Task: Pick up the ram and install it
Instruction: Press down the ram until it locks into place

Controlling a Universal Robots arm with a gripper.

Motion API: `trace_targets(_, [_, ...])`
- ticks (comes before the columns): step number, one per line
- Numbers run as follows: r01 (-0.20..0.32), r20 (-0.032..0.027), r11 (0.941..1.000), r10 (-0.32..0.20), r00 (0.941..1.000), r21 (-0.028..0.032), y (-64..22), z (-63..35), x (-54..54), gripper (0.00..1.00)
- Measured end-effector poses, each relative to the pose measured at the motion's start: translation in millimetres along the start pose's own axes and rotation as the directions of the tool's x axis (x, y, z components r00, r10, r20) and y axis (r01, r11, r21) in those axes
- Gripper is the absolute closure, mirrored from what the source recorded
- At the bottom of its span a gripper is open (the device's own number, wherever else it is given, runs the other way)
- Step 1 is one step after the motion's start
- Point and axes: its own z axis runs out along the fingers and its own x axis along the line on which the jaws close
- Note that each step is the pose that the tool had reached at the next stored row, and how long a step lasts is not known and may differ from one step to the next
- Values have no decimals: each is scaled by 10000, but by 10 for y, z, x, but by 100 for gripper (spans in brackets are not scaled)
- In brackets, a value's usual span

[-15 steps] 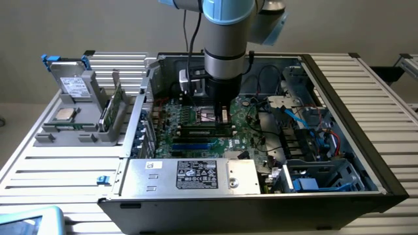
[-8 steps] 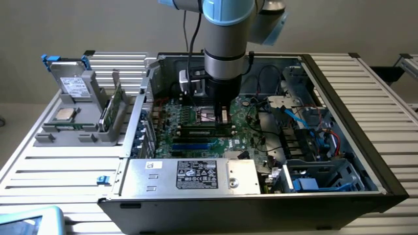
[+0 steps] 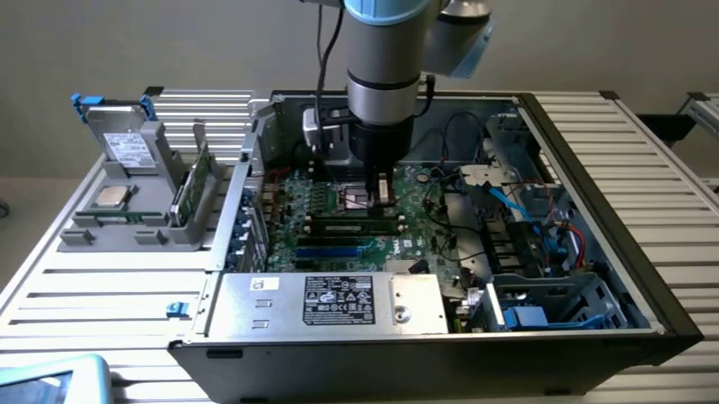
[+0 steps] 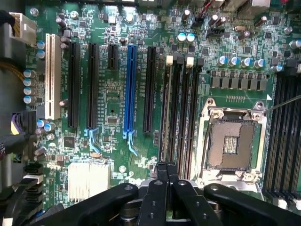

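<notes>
The ram (image 3: 191, 189), a thin green stick, stands on edge in a grey holder (image 3: 84, 237) outside the case, at the exterior view's left. My gripper (image 3: 371, 195) hangs inside the open computer case, far from that stick, low over the green motherboard (image 4: 113, 94). Its black fingers (image 4: 162, 172) are shut with nothing between them. The tips sit at one end of the black memory slots (image 4: 181, 108), beside the open processor socket (image 4: 230, 141). Another green stick sits in one of the slots (image 3: 354, 225).
The holder also carries a square silver processor chip (image 3: 110, 198) and a drive (image 3: 130, 145). Inside the case are a metal power supply box (image 3: 337, 301), loose cables (image 3: 528, 210) and a drive cage (image 3: 540, 303). Case walls (image 3: 584, 168) surround the motherboard.
</notes>
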Motion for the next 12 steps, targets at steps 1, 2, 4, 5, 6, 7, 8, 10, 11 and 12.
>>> trace_targets(1, [-1, 0, 10000, 1, 10000, 0, 32, -2, -2, 89])
trace_targets(2, [0, -1, 10000, 0, 10000, 0, 68, -3, -4, 89])
trace_targets(4, [0, -3, 10000, 0, 10000, 2, 136, -6, -7, 89])
trace_targets(5, [0, -1, 10000, 0, 10000, 3, 161, -5, -9, 89])
trace_targets(6, [0, -2, 10000, 0, 10000, 2, 182, -6, -10, 89])
trace_targets(7, [0, -1, 10000, 0, 10000, 6, 206, -4, -12, 89])
trace_targets(8, [2, -1, 10000, -2, 10000, 12, 231, -2, -14, 89])
trace_targets(10, [1, 0, 10000, -1, 10000, 22, 267, 9, -18, 89])
trace_targets(11, [0, -3, 10000, 0, 10000, 21, 269, 21, -17, 89])
trace_targets(12, [2, -3, 10000, -2, 10000, 22, 270, 33, -17, 89])
